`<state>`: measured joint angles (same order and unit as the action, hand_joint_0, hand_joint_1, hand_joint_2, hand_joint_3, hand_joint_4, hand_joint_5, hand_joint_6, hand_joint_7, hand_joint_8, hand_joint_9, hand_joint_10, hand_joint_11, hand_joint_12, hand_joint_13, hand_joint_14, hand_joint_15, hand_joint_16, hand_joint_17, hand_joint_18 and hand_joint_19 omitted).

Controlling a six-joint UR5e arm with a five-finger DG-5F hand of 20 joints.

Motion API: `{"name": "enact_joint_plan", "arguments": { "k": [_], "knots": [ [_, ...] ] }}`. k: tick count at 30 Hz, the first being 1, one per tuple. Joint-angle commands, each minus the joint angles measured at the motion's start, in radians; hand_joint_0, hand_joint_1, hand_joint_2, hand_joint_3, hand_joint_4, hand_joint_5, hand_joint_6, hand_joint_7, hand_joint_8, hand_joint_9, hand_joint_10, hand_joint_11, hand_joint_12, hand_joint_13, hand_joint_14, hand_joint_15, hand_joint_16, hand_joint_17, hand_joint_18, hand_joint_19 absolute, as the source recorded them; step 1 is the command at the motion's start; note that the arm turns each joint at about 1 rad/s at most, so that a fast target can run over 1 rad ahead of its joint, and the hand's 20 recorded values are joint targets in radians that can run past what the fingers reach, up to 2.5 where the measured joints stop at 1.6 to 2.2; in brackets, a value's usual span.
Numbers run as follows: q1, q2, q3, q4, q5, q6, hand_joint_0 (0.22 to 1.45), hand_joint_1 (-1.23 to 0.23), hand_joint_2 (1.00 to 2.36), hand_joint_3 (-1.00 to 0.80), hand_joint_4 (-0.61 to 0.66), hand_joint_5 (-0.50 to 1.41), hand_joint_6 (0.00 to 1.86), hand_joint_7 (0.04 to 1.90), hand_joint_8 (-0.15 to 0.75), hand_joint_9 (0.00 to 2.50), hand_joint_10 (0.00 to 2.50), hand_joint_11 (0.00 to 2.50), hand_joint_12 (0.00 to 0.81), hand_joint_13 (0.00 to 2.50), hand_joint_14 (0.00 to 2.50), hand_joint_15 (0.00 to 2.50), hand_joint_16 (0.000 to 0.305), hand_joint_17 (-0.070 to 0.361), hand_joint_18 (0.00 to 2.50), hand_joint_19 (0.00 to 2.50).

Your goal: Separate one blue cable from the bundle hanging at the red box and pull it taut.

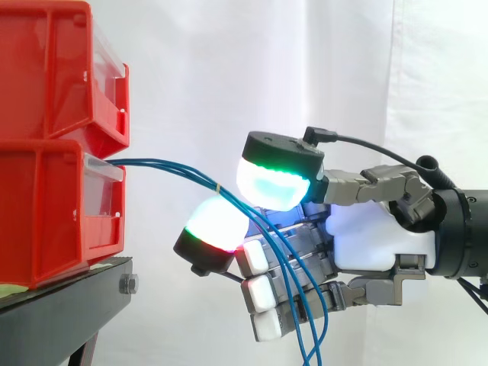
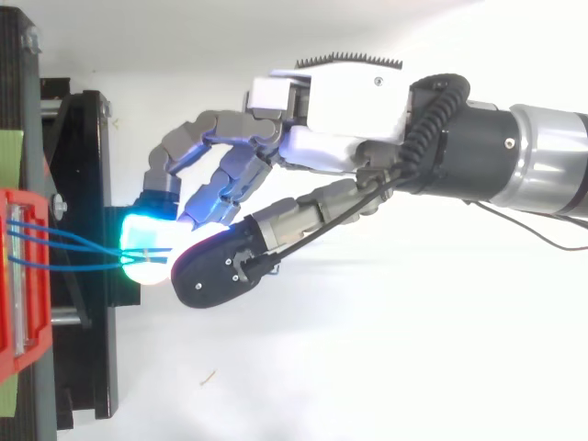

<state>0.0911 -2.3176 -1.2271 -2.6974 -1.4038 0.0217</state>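
So at this point I was on the grab step, not the pulling one. My hand (image 1: 374, 236) sat level with the lower red bin (image 1: 46, 206) on the black stand (image 1: 69, 305), a bit out from its front, fingers pointing at it. The blue cables (image 1: 164, 166) came out of that bin's front lip, ran across to me in a shallow droop, then dropped down past my palm and off the bottom of the side view. The pinch was narrow. I had the thumb pad (image 1: 276, 187) on top and one finger pad (image 1: 217, 223) underneath, closed together right where the strands went through, with the other fingers bent below. Thing is, a little yellowish tie (image 1: 217, 187) held the strands together just on the bin side of my pinch, and I couldn't tell whether I had one strand or the lot. Nothing was taut, everything sagged. My guess for the next move was to make sure only one strand sat between the pads and let the others slip. Then draw straight away from the bin, gently, so it doesn't get dragged off the stand.
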Motion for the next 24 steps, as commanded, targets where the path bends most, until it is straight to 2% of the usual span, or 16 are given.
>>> {"name": "enact_joint_plan", "arguments": {
  "k": [1, 11, 17, 19, 23, 24],
  "knots": [
    [0.002, 0.0, 0.0, -0.001, 0.0, 0.0, 0.66, -0.79, 1.01, -0.18, 0.11, -0.2, 0.9, 0.8, 0.34, 0.92, 0.01, 0.77, 0.364, 1.03, 0.02, 0.57, 0.036, 0.08, 0.81, 0.53],
    [0.004, 0.0, 0.0, 0.001, -0.004, -0.002, 0.71, -0.9, 1.02, -0.22, 0.08, -0.2, 0.94, 0.78, 0.327, 0.96, 0.01, 0.93, 0.356, 1.08, 0.02, 0.63, 0.036, 0.081, 0.89, 0.57],
    [0.002, 0.0, 0.0, 0.001, -0.006, -0.009, 0.74, -0.94, 1.01, -0.41, 0.09, -0.19, 0.94, 0.81, 0.338, 1.04, 0.01, 1.02, 0.356, 1.11, 0.02, 0.65, 0.036, 0.08, 0.92, 0.57],
    [0.002, 0.0, 0.0, 0.001, -0.006, -0.011, 0.72, -0.93, 1.0, -0.5, 0.07, -0.17, 0.93, 0.9, 0.344, 1.08, 0.01, 1.01, 0.358, 1.12, 0.02, 0.66, 0.035, 0.08, 0.92, 0.58],
    [0.001, 0.0, 0.0, 0.001, -0.006, -0.012, 0.65, -0.85, 1.0, -0.5, 0.02, -0.14, 0.91, 1.03, 0.35, 1.14, 0.01, 1.01, 0.36, 1.13, 0.02, 0.67, 0.035, 0.078, 0.92, 0.61],
    [0.002, 0.0, 0.0, 0.001, -0.006, -0.012, 0.62, -0.79, 1.0, -0.5, -0.01, -0.13, 0.9, 1.04, 0.344, 1.17, 0.01, 1.0, 0.354, 1.14, 0.02, 0.67, 0.034, 0.077, 0.92, 0.62]
  ]
}}
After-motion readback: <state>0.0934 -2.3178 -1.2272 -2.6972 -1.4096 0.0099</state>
